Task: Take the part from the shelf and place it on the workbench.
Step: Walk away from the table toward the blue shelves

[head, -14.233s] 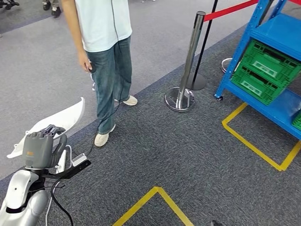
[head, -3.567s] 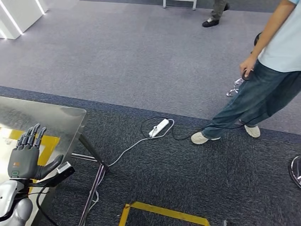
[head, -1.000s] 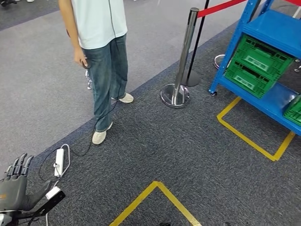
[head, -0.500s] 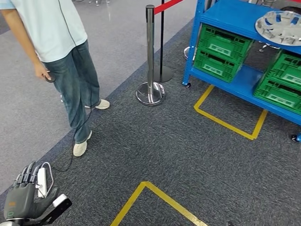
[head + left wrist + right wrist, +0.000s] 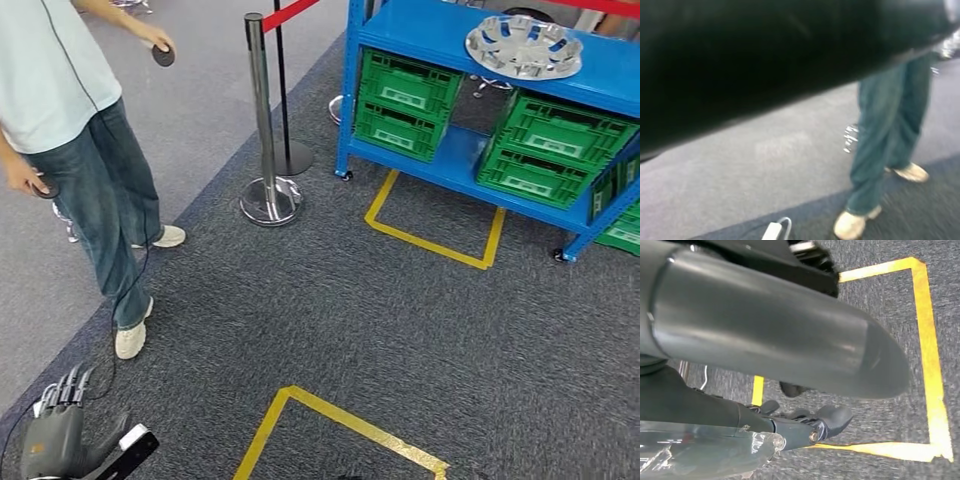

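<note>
A dark grey carpet floor (image 5: 423, 330) marked with yellow tape squares (image 5: 434, 215) is seen in the head view, bordered by a lighter grey strip at the far left. The part (image 5: 523, 46), a silver round wheel-cover-like piece, is seen lying flat on the upper board of the blue shelf (image 5: 423, 30) at the far right. Green crates (image 5: 407, 105) are stored on the lower board beneath it, with another green crate (image 5: 555, 150) just beside. A chrome stanchion post (image 5: 264, 130) carrying a red rope (image 5: 290, 12) is placed near the shelf's left leg. A person (image 5: 68, 130) in a pale shirt and jeans is seen standing at the left, a small dark round object held in each hand. The left robot hand (image 5: 56, 440) is seen at the lower left, well apart from the shelf, released, with its fingers spread and nothing held. In the right wrist view the right robot hand (image 5: 772, 335) is shown close up and hanging over the taped carpet; whether it is released or clenched cannot be told. A white power strip (image 5: 772, 231) is seen on the floor in the left wrist view.
</note>
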Controlling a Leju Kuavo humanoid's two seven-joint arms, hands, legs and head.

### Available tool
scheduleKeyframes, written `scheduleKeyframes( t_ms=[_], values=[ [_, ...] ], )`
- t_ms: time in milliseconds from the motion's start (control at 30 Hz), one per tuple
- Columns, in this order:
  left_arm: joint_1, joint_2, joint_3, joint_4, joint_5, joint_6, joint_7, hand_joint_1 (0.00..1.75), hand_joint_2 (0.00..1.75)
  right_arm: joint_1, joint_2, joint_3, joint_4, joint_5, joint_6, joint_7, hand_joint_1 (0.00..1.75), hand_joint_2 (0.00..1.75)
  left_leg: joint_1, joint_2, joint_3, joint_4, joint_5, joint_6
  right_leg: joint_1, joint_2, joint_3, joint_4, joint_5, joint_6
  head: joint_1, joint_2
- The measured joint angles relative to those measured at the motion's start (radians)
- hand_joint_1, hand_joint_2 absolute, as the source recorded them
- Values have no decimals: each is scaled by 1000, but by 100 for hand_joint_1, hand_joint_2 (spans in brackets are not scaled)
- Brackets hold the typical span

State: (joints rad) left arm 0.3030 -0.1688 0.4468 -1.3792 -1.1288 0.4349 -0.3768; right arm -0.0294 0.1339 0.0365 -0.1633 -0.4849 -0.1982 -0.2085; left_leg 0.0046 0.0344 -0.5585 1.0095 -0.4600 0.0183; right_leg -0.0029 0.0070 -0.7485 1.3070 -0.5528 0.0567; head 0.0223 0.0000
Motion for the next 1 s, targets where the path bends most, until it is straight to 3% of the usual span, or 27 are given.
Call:
scheduleKeyframes(
  t_ms=[33, 100, 167, 200, 267, 333, 400, 467, 500, 533, 567, 633, 667, 700, 767, 833, 867, 933, 1000],
  values=[
    [-11, -9, 11, 31, -7, 7, -16, 0, 0, 1, 0, -2, 0, 0, 2, 1, 0, 0, -1, 12, 1, 0, -1, 0, 0, -3, 13, -16, 14, -1, 0, 0],
    [-37, -29, 36, 103, -21, 25, -52, 0, 0, 2, 0, -6, 0, 0, 2, 2, 0, 0, -1, 34, 5, 0, -3, -3, 1, -27, 88, -144, 68, -4, 0, 0],
    [-68, -44, 65, 195, -26, 50, -85, 0, 0, -2, 2, -11, 0, 0, 0, 0, 0, 0, -5, 52, 9, 1, -7, -11, 5, -57, 152, -253, 100, -10, -1, 0],
    [-88, -48, 82, 252, -24, 65, -99, 0, 0, -3, 4, -14, 0, 0, 1, -1, 0, 0, -6, 60, 11, 0, -7, -16, 7, -63, 162, -272, 103, -15, -2, 0],
    [-131, -51, 119, 373, -16, 98, -117, 0, 0, -4, 6, -20, 0, 0, 2, -2, 0, 0, -6, 75, 14, -4, -5, -28, 10, -45, 159, -274, 107, -27, -2, 0],
    [-174, -45, 154, 501, -9, 124, -120, 0, 0, -3, 6, -24, 0, -1, -1, -2, 0, 0, -3, 52, 11, 9, -19, -40, 6, -26, 160, -282, 115, -39, -5, 0],
    [-212, -29, 193, 643, 0, 131, -111, 0, 0, -6, 7, -25, 0, -3, -8, -2, 0, 0, 1, 2, -26, 91, -70, -49, 1, -4, 161, -288, 122, -49, -8, 0],
    [-235, -9, 233, 770, 14, 111, -87, 0, 0, -8, 9, -25, 0, -5, -12, -1, 0, 0, 2, -22, -88, 219, -125, -52, 0, 24, 158, -289, 124, -53, -10, 0],
    [-243, -1, 252, 822, 20, 96, -71, 0, 0, -7, 9, -25, 0, -5, -12, -1, 0, 0, 2, -25, -110, 258, -131, -52, 0, 37, 158, -289, 124, -53, -10, 0],
    [-251, 6, 268, 867, 24, 81, -52, 0, 0, -5, 10, -25, 0, -5, -11, 1, 0, 0, 2, -27, -116, 262, -117, -52, -1, 49, 158, -289, 125, -53, -10, 0],
    [-260, 12, 281, 906, 24, 69, -30, 0, 0, -4, 10, -25, 0, -6, -12, 5, 0, 0, 3, -28, -103, 227, -86, -51, -1, 59, 159, -288, 125, -52, -10, 0],
    [-280, 20, 298, 967, 20, 54, 13, 0, 0, -4, 10, -23, 0, -8, -13, 14, 0, 0, 6, -38, -46, 94, -15, -51, -1, 71, 159, -287, 126, -45, -11, 0],
    [-291, 22, 305, 992, 17, 48, 29, 0, 0, -4, 10, -22, 0, -9, -14, 17, 0, 0, 7, -45, -22, 39, 5, -48, 0, 76, 158, -285, 125, -40, -11, 0],
    [-298, 23, 311, 1012, 18, 43, 38, 0, 0, -4, 10, -22, 0, -9, -14, 19, 0, 0, 7, -52, -8, 6, 13, -45, 1, 78, 156, -285, 125, -34, -12, 0],
    [-308, 24, 324, 1044, 23, 33, 47, 0, 0, -3, 10, -22, 0, -9, -13, 20, 0, 0, 5, -56, -4, -9, 14, -32, 0, 82, 151, -288, 126, -23, -13, 0],
    [-314, 25, 337, 1065, 32, 24, 55, 0, 0, -1, 10, -22, 0, -9, -13, 21, 0, 0, 5, -50, -4, -13, 19, -18, -1, 65, 141, -274, 114, -13, -11, 0],
    [-317, 26, 344, 1073, 37, 20, 59, 0, 0, -1, 10, -22, 0, -9, -12, 20, 0, 0, 6, -46, -3, -16, 21, -11, -1, 49, 127, -243, 94, -10, -8, 0],
    [-320, 29, 357, 1087, 42, 14, 66, 0, 0, -4, 10, -21, 0, -9, -11, 19, 0, 0, 4, -37, -4, -16, 21, -3, 0, 14, 74, -122, 27, -5, -4, 0],
    [-320, 32, 367, 1100, 43, 5, 79, 0, 0, -4, 10, -21, 0, -8, -5, 17, 0, 0, 2, -28, -3, -16, 20, -2, 0, 3, 23, -8, -17, -3, -4, 0]
  ],
)
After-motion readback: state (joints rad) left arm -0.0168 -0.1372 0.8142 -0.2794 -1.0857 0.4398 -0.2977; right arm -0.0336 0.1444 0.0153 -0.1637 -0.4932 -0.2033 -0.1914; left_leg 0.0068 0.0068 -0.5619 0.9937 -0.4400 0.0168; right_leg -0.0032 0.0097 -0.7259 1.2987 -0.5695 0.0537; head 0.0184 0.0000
